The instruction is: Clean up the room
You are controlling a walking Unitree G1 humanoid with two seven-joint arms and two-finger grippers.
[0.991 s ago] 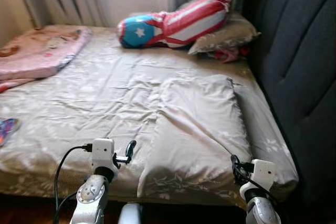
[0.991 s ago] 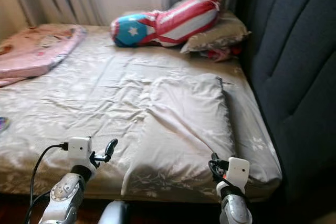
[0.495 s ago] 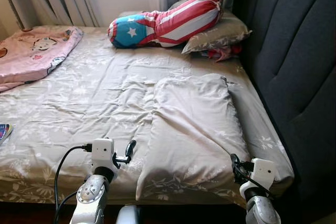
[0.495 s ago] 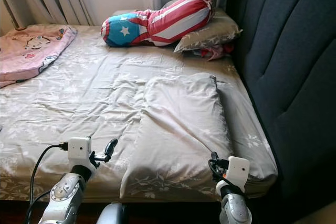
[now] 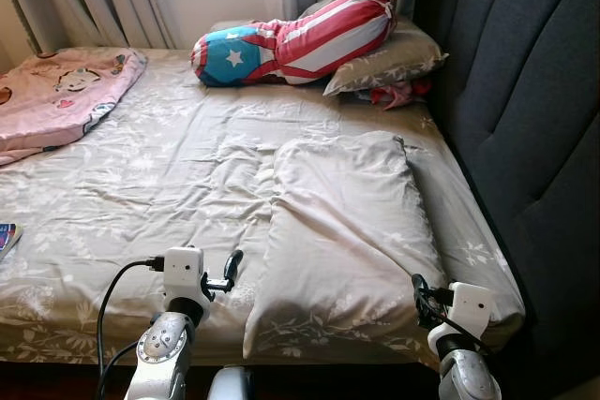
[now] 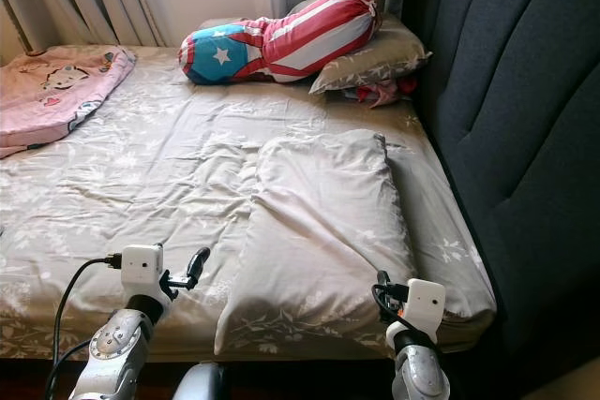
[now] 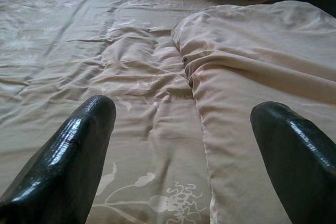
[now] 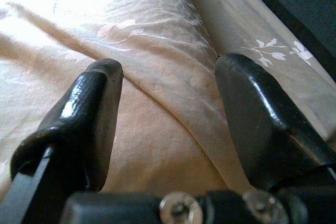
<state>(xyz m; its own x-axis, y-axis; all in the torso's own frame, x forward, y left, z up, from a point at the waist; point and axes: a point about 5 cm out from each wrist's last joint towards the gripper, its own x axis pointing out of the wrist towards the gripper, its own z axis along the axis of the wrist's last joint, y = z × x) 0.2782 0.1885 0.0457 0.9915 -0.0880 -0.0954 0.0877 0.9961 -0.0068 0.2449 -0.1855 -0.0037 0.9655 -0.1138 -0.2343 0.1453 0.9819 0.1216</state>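
Landmark: flat beige floral-print pillow [image 5: 352, 231] on the bed.
Left gripper [image 7: 181, 145]: fingers apart, empty, at the pillow's near left edge.
Right gripper [image 8: 168, 114]: fingers apart, empty, over the pillow's near right corner.

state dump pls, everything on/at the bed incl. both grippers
beige pillow: flat on the bed, near the front edge, by the headboard side
flag bolster: lying across the far end, one end propped on the grey pillow
red cloth: crumpled, tucked under the grey pillow
pink blanket: folded, far left corner
bedsheet: wrinkled
left gripper: open, empty
right gripper: open, empty
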